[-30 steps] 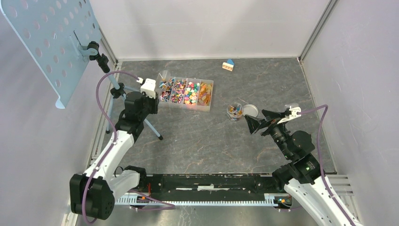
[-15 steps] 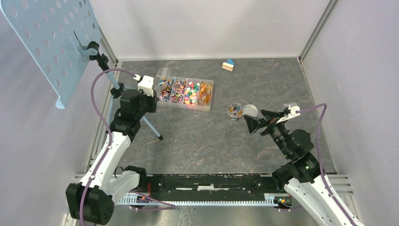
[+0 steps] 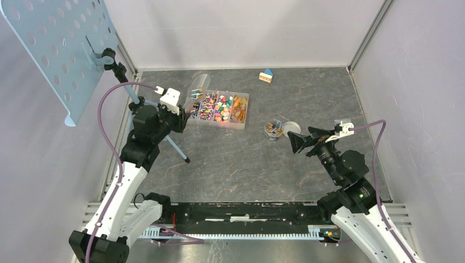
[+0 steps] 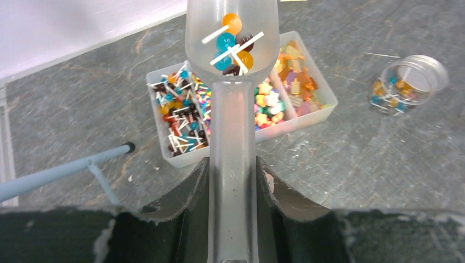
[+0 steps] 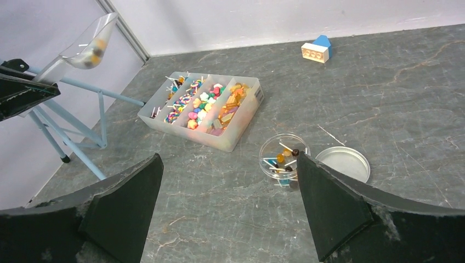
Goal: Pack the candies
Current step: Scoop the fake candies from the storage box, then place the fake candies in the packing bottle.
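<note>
In the left end effector (image 4: 233, 183), a clear scoop (image 4: 233, 126), held by its handle, pads shut tight on both sides of it. Out past the fingertips, up in the bowl of the scoop, a small heap of candies (image 4: 225, 41) on white sticks: orange, blue and dark red. Scoop up in the air, well off the surface (image 3: 230, 159), bowl end tipped a little higher than the handle. Lower down, under and just ahead of the bowl, a clear box (image 4: 189, 160) with four rows, each row full of more sweets in many colours. Over on the other side, the right end effector (image 5: 228, 164), wide open, gripping nothing. Straight ahead of it and a bit lower, seen between its two black pads, a small round jar (image 5: 262, 158), open, with a few stick sweets inside. Just to the right of the jar, a round lid (image 5: 342, 163), flat on the surface. Far ahead, near the back wall, a little toy house (image 5: 316, 49) with a blue roof.
</note>
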Motion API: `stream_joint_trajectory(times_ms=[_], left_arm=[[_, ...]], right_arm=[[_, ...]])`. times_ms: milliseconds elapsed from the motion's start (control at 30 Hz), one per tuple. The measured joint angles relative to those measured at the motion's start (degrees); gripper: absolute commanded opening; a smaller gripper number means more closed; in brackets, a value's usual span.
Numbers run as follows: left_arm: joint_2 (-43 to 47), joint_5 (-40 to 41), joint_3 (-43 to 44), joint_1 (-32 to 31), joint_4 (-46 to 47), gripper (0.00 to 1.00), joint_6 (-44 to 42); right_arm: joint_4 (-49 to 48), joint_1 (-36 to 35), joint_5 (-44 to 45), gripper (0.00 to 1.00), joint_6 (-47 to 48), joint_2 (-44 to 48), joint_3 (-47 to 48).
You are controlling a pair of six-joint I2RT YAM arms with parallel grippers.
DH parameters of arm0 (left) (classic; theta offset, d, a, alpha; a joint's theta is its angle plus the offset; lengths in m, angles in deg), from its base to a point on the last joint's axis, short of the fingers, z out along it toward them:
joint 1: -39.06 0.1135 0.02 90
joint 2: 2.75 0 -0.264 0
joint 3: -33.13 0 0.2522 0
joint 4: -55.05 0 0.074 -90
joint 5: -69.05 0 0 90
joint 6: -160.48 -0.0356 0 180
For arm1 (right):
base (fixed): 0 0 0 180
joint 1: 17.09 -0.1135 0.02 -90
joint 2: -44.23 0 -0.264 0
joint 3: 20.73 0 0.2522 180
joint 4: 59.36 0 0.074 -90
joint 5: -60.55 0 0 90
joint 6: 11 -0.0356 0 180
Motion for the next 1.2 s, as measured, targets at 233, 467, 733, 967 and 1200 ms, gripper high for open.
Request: stream_joint_trajectory(times_ms=[233,467,733,967,1200], left_arm=[[-0.1,-0.1,1.9,-7.7,-2.0,0.02,0.0],[-2.2,3.1,4.7,-18.5,-2.7,0.02,0.0],[-5.8,6.9,5.0,-31.1,-2.2,0.02,0.2],[-10.4,9.9,4.9,-39.9,0.4,0.02,1.9],[-17.2,10.9,4.9,-44.9,3.7,0.02,3.6]], right_arm=[[1.1,0.0,0.7,0.98,0.0,0.0,0.1],[2.2,0.0,2.1,0.98,0.0,-0.1,0.1],[2.3,0.0,2.4,0.98,0.3,-2.7,0.1],[1.6,0.0,2.1,0.94,0.3,-4.4,0.1],[-3.1,0.0,-1.7,0.65,0.7,-8.0,-0.2]])
